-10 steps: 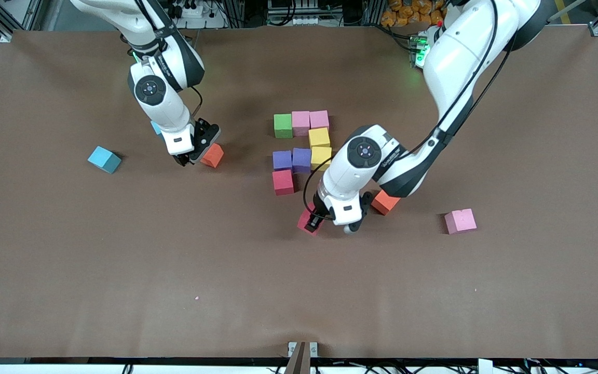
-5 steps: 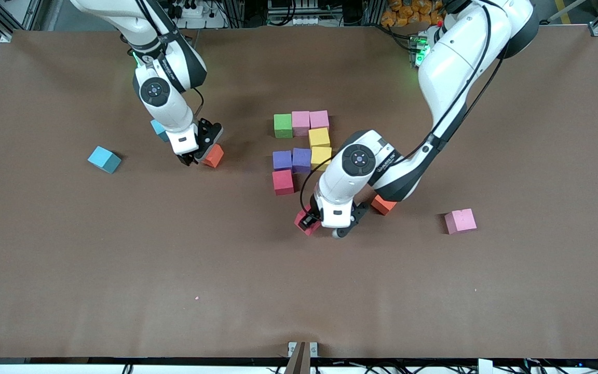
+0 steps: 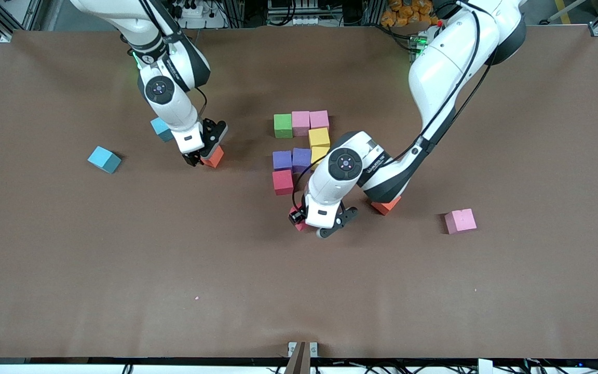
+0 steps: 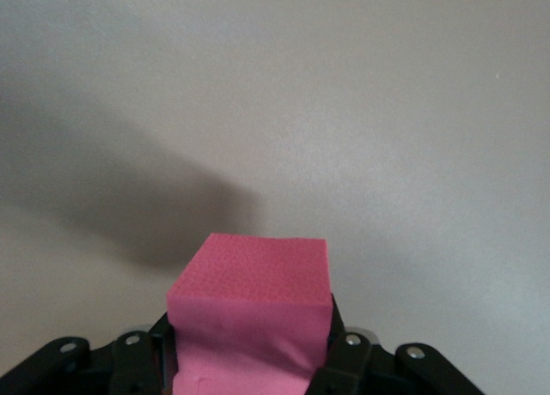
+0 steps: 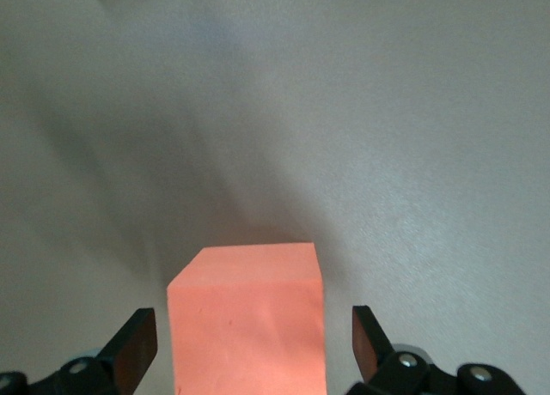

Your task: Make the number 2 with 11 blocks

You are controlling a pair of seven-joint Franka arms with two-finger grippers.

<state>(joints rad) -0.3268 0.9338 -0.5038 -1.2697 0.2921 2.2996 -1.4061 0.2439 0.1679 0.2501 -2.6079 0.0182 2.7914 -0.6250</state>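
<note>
Front view: our left gripper (image 3: pixel 299 218) has carried its red block (image 3: pixel 297 224) closer to the unfinished number 2 (image 3: pixel 301 143) mid-table.

Left wrist view: fingers clamp that block.

Right wrist view: our right gripper (image 5: pixel 254 343), spread wide, straddles an orange block (image 5: pixel 247 313).
</note>
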